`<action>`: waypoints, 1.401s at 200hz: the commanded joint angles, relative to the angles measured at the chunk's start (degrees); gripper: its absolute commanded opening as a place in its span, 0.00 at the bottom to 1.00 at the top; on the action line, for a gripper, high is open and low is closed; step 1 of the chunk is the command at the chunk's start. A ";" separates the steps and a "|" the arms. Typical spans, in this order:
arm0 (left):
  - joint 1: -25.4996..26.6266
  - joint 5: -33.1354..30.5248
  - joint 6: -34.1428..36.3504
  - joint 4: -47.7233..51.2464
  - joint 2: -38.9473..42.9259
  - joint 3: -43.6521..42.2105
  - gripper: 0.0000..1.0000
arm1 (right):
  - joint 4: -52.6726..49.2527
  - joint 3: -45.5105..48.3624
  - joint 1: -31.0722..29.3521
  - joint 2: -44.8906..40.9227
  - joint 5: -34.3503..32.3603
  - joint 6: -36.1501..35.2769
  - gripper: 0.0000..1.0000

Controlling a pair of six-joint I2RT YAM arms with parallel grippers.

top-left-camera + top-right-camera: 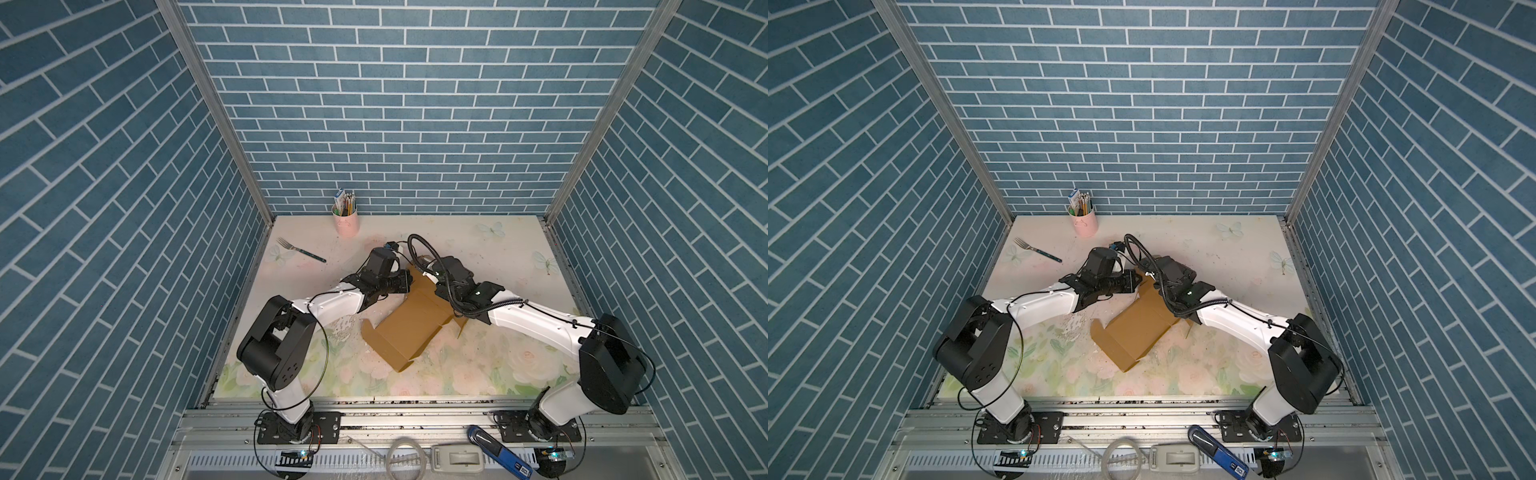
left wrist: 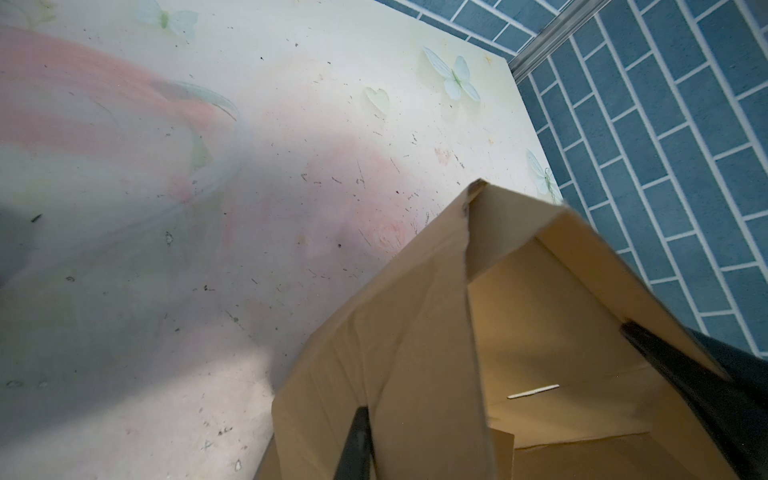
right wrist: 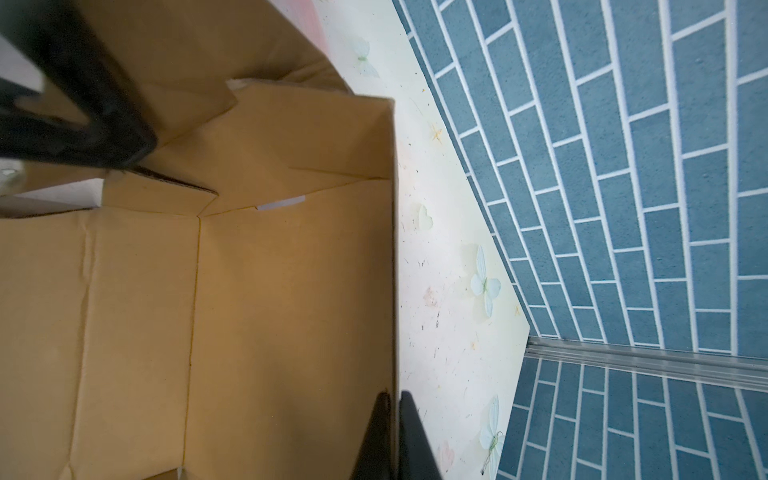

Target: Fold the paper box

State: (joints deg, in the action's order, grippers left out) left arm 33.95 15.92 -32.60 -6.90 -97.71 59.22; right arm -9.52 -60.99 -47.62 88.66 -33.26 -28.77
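Paper box (image 1: 409,332), one; left gripper (image 2: 365,415), right gripper (image 3: 395,415) each clamped on wall; one cup (image 1: 345,224) holds pencils (image 1: 350,204).

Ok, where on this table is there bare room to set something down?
Bare: back right of the table, between box and walls, and the front strip between box and rail. Crowded: the middle around the box, back left by fork and cup.
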 commanded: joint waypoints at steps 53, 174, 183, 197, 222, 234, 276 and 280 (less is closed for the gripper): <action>5.67 0.80 -1.51 -3.55 1.28 0.40 0.11 | 1.04 1.72 -0.72 0.68 3.02 1.14 0.08; 8.05 -1.37 0.30 -4.76 2.03 -1.30 0.25 | 2.44 4.78 -0.72 -2.94 5.23 1.90 0.08; 7.67 -1.34 1.03 -4.62 2.71 -2.02 0.27 | 2.31 5.08 -0.72 -3.14 5.35 1.70 0.08; 6.60 -0.86 1.76 -4.62 3.81 -3.42 0.30 | 2.40 5.66 -0.77 -3.78 5.65 1.40 0.08; 3.52 1.56 2.24 -5.52 5.25 -5.56 0.38 | 3.05 6.71 -1.06 -5.19 5.92 0.46 0.08; 2.14 2.75 2.74 -5.50 5.67 -5.98 0.41 | 3.43 7.14 -1.20 -5.67 5.75 -0.15 0.08; -1.76 8.76 4.06 -8.32 7.11 -7.73 0.47 | 3.28 7.46 -1.52 -5.96 5.18 -1.67 0.08; -1.91 9.22 4.26 -8.54 7.33 -7.92 0.47 | 3.28 7.52 -1.60 -5.96 5.09 -1.71 0.08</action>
State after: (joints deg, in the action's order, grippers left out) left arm 33.23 20.21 -30.35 -12.53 -92.55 52.69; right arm -6.76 -54.30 -48.64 83.99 -29.10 -28.97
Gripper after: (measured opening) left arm 0.466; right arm 0.078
